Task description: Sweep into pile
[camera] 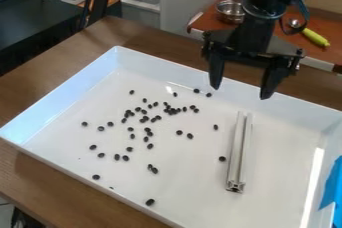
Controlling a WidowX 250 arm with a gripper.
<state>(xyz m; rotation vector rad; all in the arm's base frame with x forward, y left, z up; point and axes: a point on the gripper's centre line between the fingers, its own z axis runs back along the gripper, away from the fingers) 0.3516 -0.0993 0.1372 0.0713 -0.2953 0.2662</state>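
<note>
Gripper (240, 92), spread wide and empty, is seen at upper right; bar (235, 157) below is best clasped mid-length, kept low as beans (173, 111) are swept

We see many small, dark, oval beans (150, 202), which are scattered inside a white tray (187, 177) with raised walls. We find the thickest group near the middle of their spread, where several beans are touching; the others lie apart around it, and one lies close to the near wall. To the right in our view, we see a straight, silvery metal bar (235, 164). It lies flat on the tray floor, with grooves along its length, and one bean is just beside it.
</note>
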